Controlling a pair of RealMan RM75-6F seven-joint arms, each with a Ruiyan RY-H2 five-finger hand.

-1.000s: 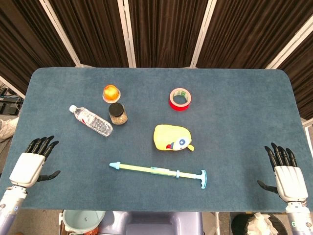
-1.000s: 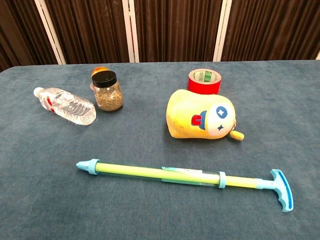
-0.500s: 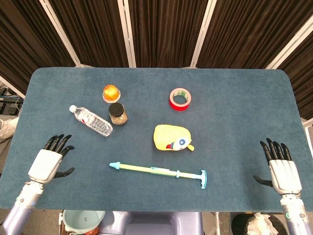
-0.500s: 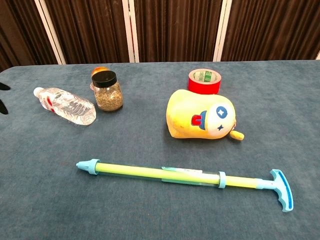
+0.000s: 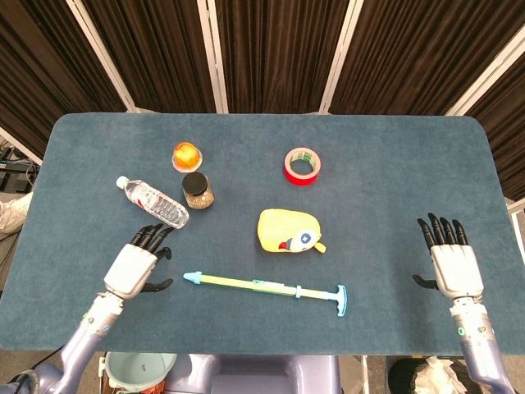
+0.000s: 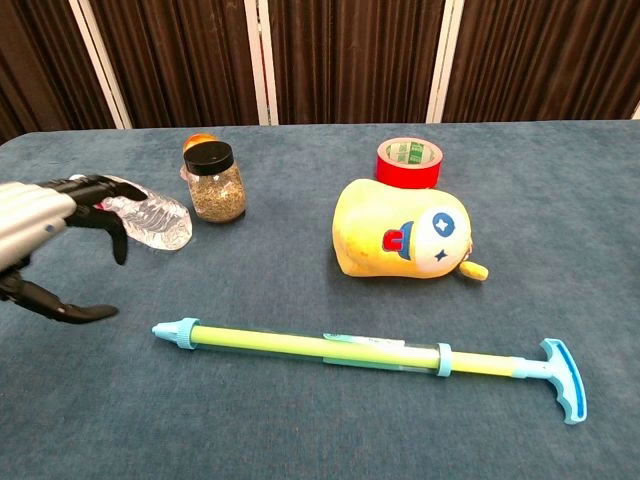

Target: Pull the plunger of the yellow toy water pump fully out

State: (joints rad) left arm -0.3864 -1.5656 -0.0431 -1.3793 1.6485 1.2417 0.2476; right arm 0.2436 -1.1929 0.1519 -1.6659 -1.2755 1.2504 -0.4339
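The yellow toy water pump (image 5: pixel 262 286) (image 6: pixel 330 348) lies flat near the table's front edge, blue nozzle at the left, blue T-handle (image 5: pixel 341 300) (image 6: pixel 563 379) at the right. Its plunger is pushed in. My left hand (image 5: pixel 134 268) (image 6: pixel 45 225) hovers open just left of the nozzle, fingers spread, holding nothing. Far off at the table's right side, my right hand (image 5: pixel 449 264) is also open with fingers apart, well away from the T-handle; the chest view does not show it.
A yellow plush toy (image 5: pixel 289 231) (image 6: pixel 405 231) sits just behind the pump. A clear water bottle (image 5: pixel 153 202) (image 6: pixel 140 213) lies by my left hand. Further back stand a grain jar (image 5: pixel 197 190), an orange ball (image 5: pixel 186 153) and a red tape roll (image 5: pixel 302 167).
My left hand has swept rightwards from the table's left edge to just beside the pump's nozzle and entered the chest view. My right hand has moved a little inwards. The pump has not moved.
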